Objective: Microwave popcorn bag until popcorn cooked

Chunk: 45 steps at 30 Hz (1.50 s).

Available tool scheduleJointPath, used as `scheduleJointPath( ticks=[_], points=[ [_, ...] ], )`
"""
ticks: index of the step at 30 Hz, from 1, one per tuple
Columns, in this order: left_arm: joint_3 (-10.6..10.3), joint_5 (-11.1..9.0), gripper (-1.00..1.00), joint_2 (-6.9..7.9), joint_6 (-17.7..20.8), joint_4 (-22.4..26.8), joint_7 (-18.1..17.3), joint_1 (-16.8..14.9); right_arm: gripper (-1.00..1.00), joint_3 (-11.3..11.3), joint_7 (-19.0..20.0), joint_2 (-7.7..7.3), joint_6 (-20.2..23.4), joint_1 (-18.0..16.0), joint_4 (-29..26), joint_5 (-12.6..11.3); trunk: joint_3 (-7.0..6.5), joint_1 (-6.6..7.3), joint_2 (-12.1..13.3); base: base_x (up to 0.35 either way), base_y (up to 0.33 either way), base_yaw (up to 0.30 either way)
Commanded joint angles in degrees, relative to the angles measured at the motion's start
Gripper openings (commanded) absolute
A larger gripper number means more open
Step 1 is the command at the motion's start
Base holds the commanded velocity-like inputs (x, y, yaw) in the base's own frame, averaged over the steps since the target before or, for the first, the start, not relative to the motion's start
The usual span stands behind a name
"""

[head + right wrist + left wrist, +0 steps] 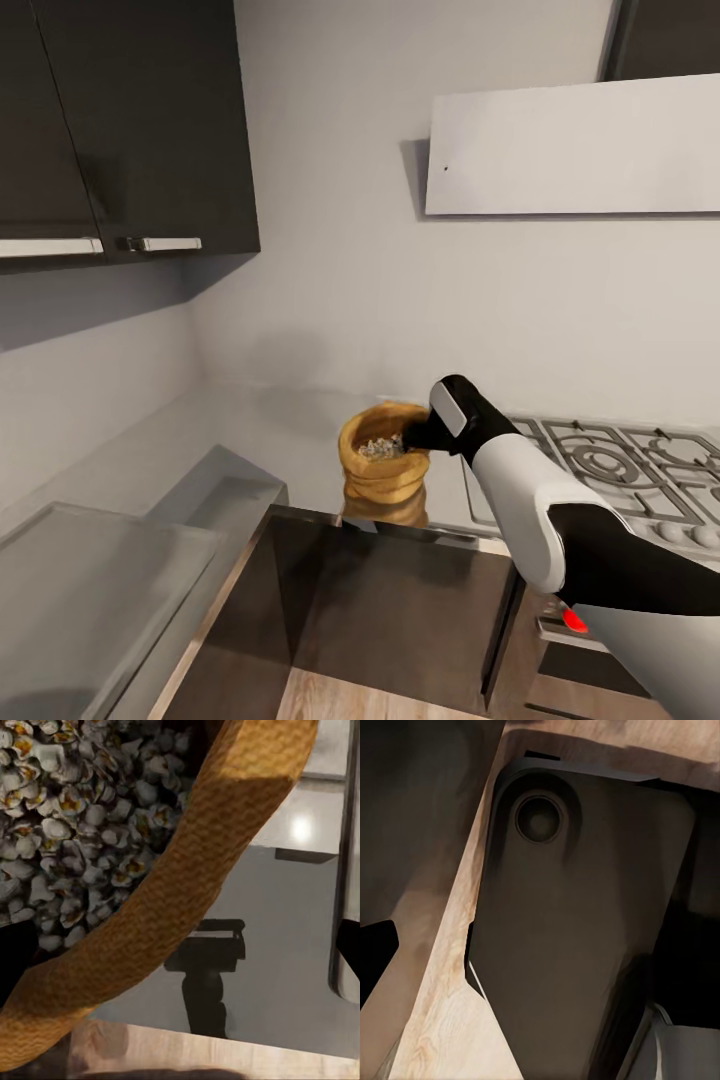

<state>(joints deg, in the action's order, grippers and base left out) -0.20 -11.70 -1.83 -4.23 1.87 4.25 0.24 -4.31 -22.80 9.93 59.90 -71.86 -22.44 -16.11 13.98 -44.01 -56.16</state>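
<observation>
The orange-tan popcorn bag [385,470] stands upright on the grey countertop [290,430], just left of the hob. Pale popcorn [380,447] fills its open top. My right gripper [412,438] reaches over the bag's right rim. In the right wrist view the woven rim [195,877] runs between the two dark fingers, which are spread to the frame's edges, and the popcorn [75,817] lies close behind it. The gripper's shadow falls on the countertop [247,1012] beneath. My left gripper [540,967] hangs open over the robot's dark base and wooden floor. The microwave is out of view.
A steel gas hob [620,460] with grates lies right of the bag, under a white flat hood [570,150]. Dark wall cabinets [130,120] hang at upper left. A grey worktop [100,570] runs along the left, with dark cabinet fronts [400,610] below the counter.
</observation>
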Motion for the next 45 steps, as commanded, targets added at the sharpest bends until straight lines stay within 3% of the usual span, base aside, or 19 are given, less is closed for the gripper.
scheduleJointPath(
  ticks=[1, 16, 17, 32, 35, 38, 45],
  points=[
    [-0.1, -0.3, 1.0, -0.02, -0.1, 0.1, 0.1, 0.0, 1.0, -0.4, -0.5, 0.07, 0.1, 0.0, -0.2, -0.3, 0.07, -0.01, 0.0, 0.0, 0.0, 0.0],
    [-0.1, -0.3, 1.0, -0.02, -0.1, 0.1, 0.1, 0.0, 1.0, -0.6, -0.4, 0.07, 0.1, 0.0, -0.6, -0.5, 0.07, -0.01, 0.0, 0.0, 0.0, 0.0],
    [-0.1, -0.3, 1.0, -0.02, -0.1, 0.1, 0.1, 0.0, -1.0, -0.6, -0.5, 0.07, 0.1, 0.0, -0.6, -0.5, 0.07, -0.01, 0.0, 0.0, 0.0, 0.0],
    [-0.1, -0.3, 1.0, -0.02, -0.1, 0.1, 0.1, 0.0, -1.0, -0.9, -0.2, 0.07, 0.1, 0.0, -1.1, -1.1, 0.07, -0.01, 0.0, 0.0, 0.0, 0.0],
    [-0.1, -0.3, 1.0, -0.02, -0.1, 0.1, 0.1, 0.0, -1.0, -1.1, -0.2, 0.07, 0.1, 0.0, -7.6, -1.0, 0.07, -0.01, 0.0, 0.0, 0.0, 0.0],
    [-0.1, -0.3, 1.0, -0.02, -0.1, 0.1, 0.1, 0.0, -1.0, -3.3, -0.3, 0.07, 0.1, 0.0, -12.4, -0.8, 0.07, -0.01, 0.0, 0.0, 0.0, 0.0],
    [-0.1, -0.3, 1.0, -0.1, -0.1, 0.1, 0.1, 0.0, -1.0, -4.1, -0.3, 0.07, 0.1, 0.0, -13.8, -0.8, 0.07, -0.01, 0.0, 0.0, 0.0, 0.0]
  ],
)
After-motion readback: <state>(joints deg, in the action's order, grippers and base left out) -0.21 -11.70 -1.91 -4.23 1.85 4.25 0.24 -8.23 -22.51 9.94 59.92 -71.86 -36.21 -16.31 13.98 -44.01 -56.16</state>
